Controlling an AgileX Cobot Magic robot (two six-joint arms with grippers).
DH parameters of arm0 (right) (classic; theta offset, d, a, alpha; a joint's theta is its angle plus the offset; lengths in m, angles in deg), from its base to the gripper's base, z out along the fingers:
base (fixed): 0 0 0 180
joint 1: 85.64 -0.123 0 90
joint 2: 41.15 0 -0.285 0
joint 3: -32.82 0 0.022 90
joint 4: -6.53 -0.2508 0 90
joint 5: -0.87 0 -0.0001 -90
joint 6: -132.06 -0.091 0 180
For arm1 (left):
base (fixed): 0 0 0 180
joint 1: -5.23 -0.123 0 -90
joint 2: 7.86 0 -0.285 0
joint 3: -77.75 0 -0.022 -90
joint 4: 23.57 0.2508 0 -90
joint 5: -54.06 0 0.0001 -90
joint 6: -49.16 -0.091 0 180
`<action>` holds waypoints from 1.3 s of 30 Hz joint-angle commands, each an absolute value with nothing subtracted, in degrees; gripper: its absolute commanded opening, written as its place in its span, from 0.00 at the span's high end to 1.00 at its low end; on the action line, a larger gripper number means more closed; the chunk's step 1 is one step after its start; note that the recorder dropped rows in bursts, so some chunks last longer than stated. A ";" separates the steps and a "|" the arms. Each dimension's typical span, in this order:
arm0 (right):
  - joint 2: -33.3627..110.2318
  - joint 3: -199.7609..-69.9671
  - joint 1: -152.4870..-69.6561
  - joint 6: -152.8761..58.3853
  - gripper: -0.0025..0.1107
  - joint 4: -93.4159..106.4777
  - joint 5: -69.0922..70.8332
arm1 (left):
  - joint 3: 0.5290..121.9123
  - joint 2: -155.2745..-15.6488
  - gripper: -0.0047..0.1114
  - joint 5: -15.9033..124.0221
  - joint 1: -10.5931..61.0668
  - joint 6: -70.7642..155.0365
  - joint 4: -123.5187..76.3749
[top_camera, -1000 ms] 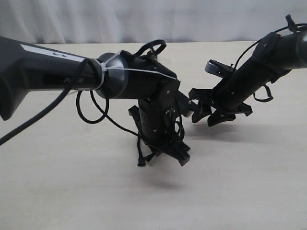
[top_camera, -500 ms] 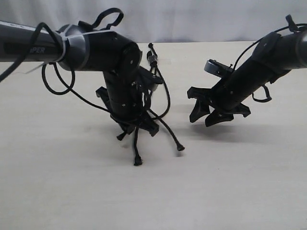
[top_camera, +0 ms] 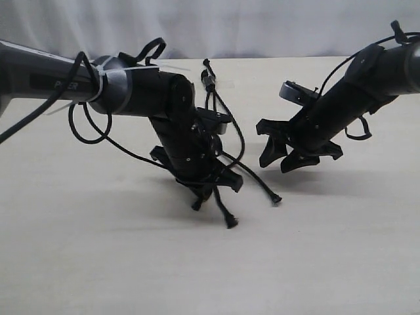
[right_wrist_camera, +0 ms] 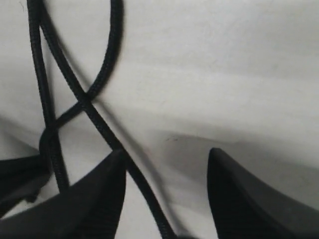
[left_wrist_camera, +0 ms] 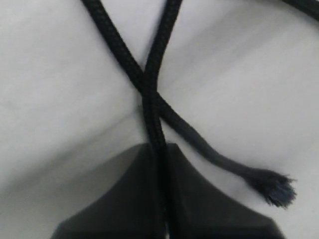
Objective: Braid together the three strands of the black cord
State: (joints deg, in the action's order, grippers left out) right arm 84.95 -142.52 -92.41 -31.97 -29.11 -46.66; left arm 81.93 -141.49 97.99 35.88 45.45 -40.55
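Note:
The black cord's knot and sleeve (top_camera: 209,81) lie on the table at the back. From there the three strands (top_camera: 231,131) run forward. My left gripper (top_camera: 211,186) is shut on one strand (left_wrist_camera: 153,99), which passes between its fingers and hangs below with its tip (top_camera: 231,223) near the table. A second strand (left_wrist_camera: 199,144) crosses the held one and ends in a frayed tip (left_wrist_camera: 276,186). The third strand (top_camera: 256,177) lies toward my right gripper (top_camera: 287,156). That gripper (right_wrist_camera: 167,154) is open, and a strand (right_wrist_camera: 99,124) passes beside one finger (right_wrist_camera: 94,199), not gripped.
The pale wooden table (top_camera: 328,262) fills the view, with a white curtain (top_camera: 262,26) behind it. Glossy black cables (top_camera: 88,128) loop off the left arm, and another loops off the right arm (top_camera: 357,128).
The left arm swung left, then back to the right and lower, carrying its strand; the loose strand tips shifted right. The right arm has barely moved.

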 commanded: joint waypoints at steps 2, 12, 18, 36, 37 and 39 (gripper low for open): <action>84.48 -142.29 -92.42 -30.85 0.55 -29.24 -45.68 | 80.63 -144.64 0.96 96.67 37.90 42.90 -44.77; 79.76 -142.29 -92.42 -30.67 0.55 -26.60 -44.35 | 80.63 -142.01 0.69 96.89 37.14 42.64 -44.03; 77.11 -142.29 -92.42 -30.77 0.55 -25.33 -46.55 | 80.63 -140.22 0.52 100.07 35.26 42.46 -42.46; 76.92 -135.91 -111.36 -44.37 0.55 -4.28 -41.13 | 71.07 -130.03 0.52 98.82 31.83 39.51 -36.20; 77.23 -135.91 -112.23 -44.38 0.55 -3.94 -40.72 | 71.07 -130.03 0.52 98.82 31.83 39.51 -36.20; 78.15 -135.91 -113.09 -44.38 0.55 -4.49 -40.43 | 71.02 -130.03 0.52 98.65 31.83 39.51 -36.33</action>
